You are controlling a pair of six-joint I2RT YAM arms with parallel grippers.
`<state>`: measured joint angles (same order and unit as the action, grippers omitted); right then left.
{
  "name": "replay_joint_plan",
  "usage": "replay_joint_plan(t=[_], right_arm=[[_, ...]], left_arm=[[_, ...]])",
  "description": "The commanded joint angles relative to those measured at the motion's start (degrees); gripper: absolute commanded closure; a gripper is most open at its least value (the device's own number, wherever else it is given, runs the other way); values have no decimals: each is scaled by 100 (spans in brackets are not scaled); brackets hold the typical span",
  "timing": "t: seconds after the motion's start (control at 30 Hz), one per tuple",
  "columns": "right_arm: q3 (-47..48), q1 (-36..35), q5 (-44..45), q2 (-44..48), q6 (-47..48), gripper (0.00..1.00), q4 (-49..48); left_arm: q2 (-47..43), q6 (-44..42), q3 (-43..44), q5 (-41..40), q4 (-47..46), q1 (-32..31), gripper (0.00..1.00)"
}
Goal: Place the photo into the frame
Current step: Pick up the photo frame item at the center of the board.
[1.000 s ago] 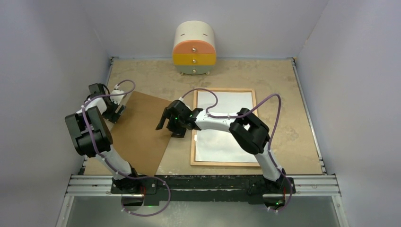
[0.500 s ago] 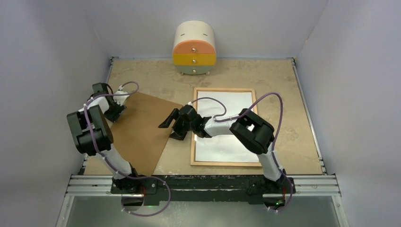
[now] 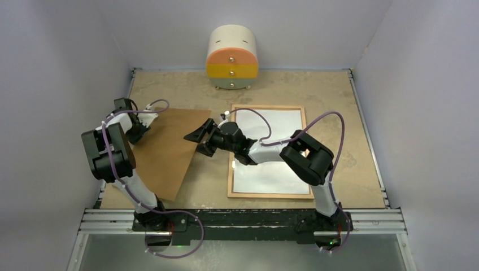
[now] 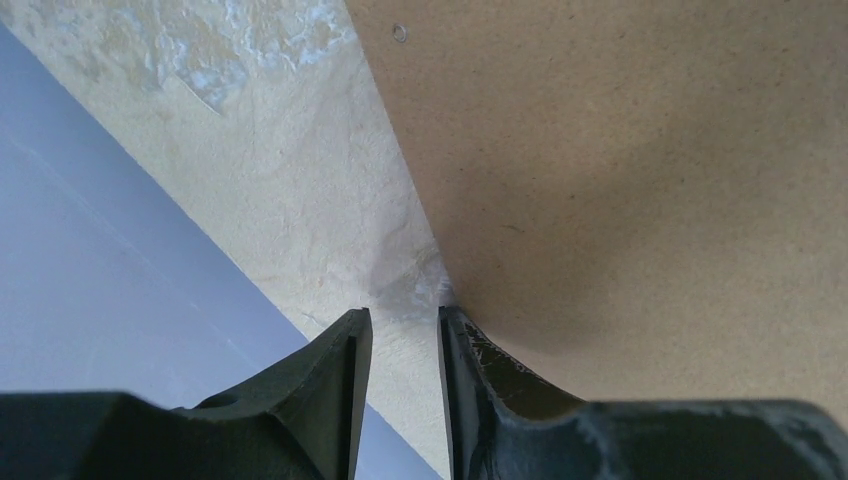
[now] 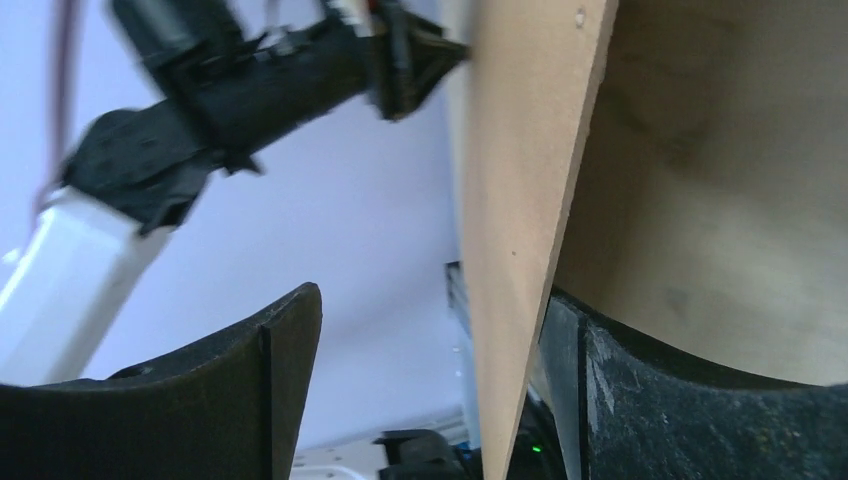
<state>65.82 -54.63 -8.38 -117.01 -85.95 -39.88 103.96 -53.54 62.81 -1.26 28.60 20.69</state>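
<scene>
Left of the frame (image 3: 271, 195), right tool (image 5: 430, 310) spread astride the brown board (image 3: 164, 152); left tool (image 4: 403, 318) unclear.

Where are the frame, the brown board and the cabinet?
frame (image 3: 271, 196): top view, on its near wooden border.
board (image 3: 164, 152): top view, middle of its brown face.
cabinet (image 3: 232, 58): top view, on its orange drawer front.

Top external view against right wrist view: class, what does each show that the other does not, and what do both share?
Only the top external view: the thin light wooden frame lying flat, the round cream, orange and yellow cabinet. Only the right wrist view: the plain brown backing board's thin edge between the right gripper's spread fingers. Both: that board and the left arm beyond it.
</scene>
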Motion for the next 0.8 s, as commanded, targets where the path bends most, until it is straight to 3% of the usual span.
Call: replay_joint_plan(t=[0.0, 0.23, 0.4, 0.67, 0.73, 0.77], right_arm=[[253, -75, 71, 323, -39, 21, -1658], [264, -79, -17, 152, -246, 24, -1454], [523, -78, 120, 373, 50, 29, 327], [569, -77, 257, 576, 9, 69, 1290], [548, -54, 274, 672, -23, 82, 1351], [561, -36, 269, 704, -22, 86, 1394]], left_arm=[[603, 208, -421, 1441, 1480, -197, 66], [581, 212, -339, 1485, 1546, -190, 67], [471, 263, -244, 1547, 1549, -179, 67], [287, 282, 124, 2083, 2012, -205, 69], [107, 220, 285, 2283, 2187, -205, 63], [-30, 188, 390, 2428, 2275, -205, 54]])
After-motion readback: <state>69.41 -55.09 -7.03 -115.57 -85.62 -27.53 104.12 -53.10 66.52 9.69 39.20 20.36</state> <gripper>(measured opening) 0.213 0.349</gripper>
